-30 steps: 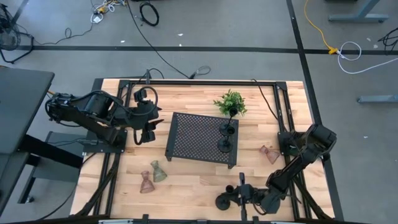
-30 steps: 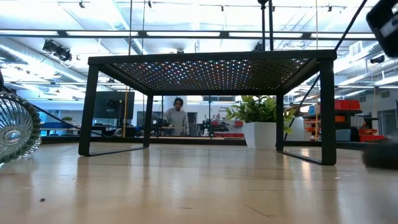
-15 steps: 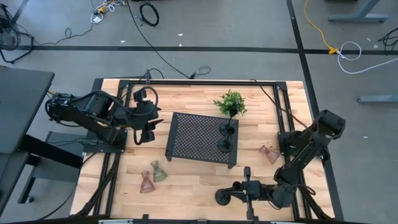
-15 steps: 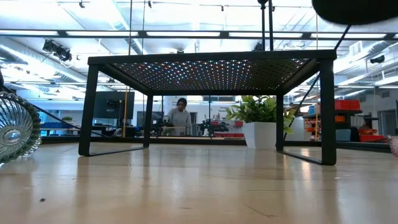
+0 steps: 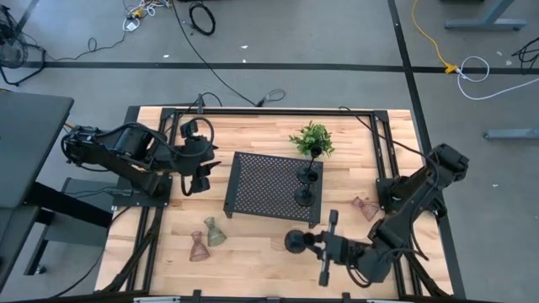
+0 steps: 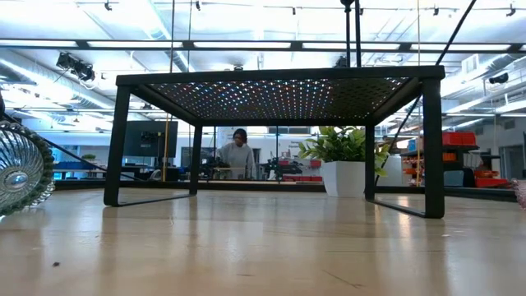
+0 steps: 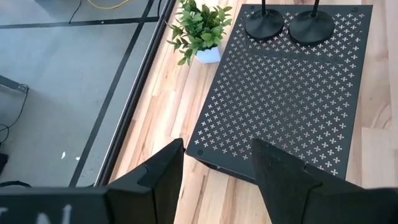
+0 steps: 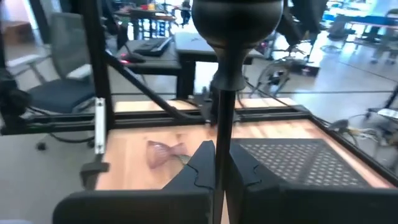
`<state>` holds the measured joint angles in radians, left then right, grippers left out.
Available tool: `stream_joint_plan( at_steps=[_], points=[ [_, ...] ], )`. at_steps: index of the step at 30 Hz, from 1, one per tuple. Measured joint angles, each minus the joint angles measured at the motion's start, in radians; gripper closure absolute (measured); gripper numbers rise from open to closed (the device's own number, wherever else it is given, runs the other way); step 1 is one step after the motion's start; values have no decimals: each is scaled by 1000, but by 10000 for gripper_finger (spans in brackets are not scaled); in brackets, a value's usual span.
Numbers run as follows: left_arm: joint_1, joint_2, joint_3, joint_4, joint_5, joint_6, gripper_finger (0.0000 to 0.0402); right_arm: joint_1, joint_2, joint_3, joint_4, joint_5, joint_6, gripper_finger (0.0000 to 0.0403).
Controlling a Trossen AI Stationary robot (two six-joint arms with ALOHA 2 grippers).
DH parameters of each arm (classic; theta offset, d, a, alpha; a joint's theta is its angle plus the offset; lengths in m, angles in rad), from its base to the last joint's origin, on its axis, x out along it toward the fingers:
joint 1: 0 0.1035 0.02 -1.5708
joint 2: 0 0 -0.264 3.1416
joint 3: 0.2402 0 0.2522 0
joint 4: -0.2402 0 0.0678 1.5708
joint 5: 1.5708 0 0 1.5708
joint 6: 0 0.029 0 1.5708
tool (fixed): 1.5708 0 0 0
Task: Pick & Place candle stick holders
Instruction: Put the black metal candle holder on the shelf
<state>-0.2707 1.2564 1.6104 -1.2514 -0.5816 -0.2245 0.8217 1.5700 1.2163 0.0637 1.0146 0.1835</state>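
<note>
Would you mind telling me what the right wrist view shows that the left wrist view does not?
Only the right wrist view shows the right gripper shut on a black candle holder, plus a pinkish glass holder lying on the table. Only the left wrist view shows the left gripper open, the leafy plant and two round black bases. Both show the perforated tray.

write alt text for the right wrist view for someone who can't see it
The right tool is shut on the thin stem of a black candle stick holder, whose round end fills the upper middle. Beyond it, a pinkish glass holder lies on the wooden table beside the black perforated tray.
</note>
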Motion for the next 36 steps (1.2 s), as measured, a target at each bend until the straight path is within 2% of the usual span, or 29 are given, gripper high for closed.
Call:
stream_joint_plan(
  at_steps=[7,19,28,36],
  points=[
    [0,0,0,-27,3,-8,209,-48,-9,1,-186,58,195,400],
    [0,0,0,-27,3,-27,209,-70,-13,1,-331,153,326,400],
    [-2,0,0,-27,3,-27,209,-73,-14,1,-487,174,495,400],
    [-2,0,0,-26,3,-27,209,-102,-14,1,-557,174,565,400]
  ],
)
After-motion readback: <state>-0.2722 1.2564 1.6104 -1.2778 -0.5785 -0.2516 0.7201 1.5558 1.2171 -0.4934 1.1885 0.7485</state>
